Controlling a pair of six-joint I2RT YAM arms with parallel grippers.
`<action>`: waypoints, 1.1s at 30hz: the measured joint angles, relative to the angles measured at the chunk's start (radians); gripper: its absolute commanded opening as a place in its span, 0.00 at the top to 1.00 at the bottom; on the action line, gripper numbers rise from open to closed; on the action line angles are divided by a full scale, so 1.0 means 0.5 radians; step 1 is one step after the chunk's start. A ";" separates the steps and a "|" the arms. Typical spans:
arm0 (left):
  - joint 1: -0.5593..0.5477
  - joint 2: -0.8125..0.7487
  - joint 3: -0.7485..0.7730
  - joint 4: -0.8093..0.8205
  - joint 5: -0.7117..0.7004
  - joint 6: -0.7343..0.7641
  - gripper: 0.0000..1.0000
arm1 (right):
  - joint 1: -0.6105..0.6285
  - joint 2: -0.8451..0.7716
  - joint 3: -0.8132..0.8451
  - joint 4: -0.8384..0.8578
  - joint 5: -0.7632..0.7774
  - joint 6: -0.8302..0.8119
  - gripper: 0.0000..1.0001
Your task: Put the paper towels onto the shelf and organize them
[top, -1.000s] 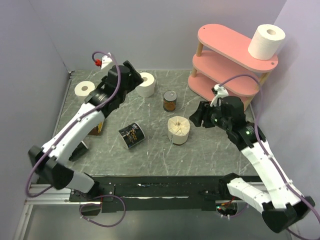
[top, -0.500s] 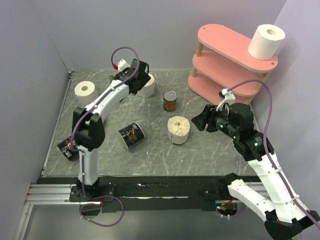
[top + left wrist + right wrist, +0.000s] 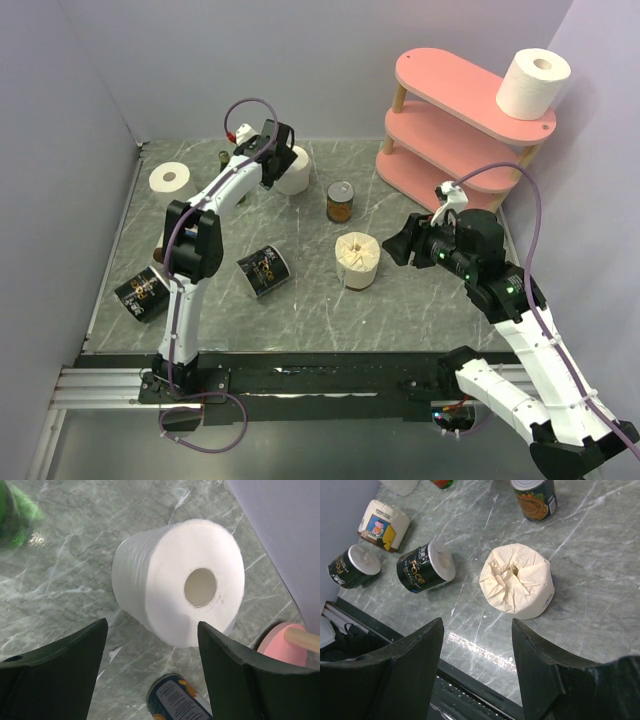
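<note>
A: Where are your rolls?
B: One paper towel (image 3: 533, 82) stands on the shelf's (image 3: 440, 75) top board. A second paper towel (image 3: 180, 580) lies left of the shelf, and a third (image 3: 169, 178) farther left.
A: And the grippers?
B: Your left gripper (image 3: 151, 625) is spread, with the second roll just ahead between its fingers. Your right gripper (image 3: 477, 624) is spread too and holds nothing, in front of the shelf.

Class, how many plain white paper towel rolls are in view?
3 white paper rolls: one atop the pink three-tier shelf, one at the grey table's far left, one by the left fingers.
</note>
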 measured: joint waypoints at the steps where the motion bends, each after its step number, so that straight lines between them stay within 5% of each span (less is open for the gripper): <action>1: 0.004 0.001 0.000 0.011 0.000 0.000 0.22 | 0.000 0.002 0.000 -0.001 0.001 0.000 0.35; 20: 0.056 0.200 0.105 0.253 -0.024 0.134 0.24 | 0.002 0.077 0.005 -0.001 -0.021 -0.036 0.35; 33: 0.061 0.255 0.092 0.378 0.038 0.255 0.53 | 0.005 0.151 0.008 0.000 -0.021 -0.038 0.34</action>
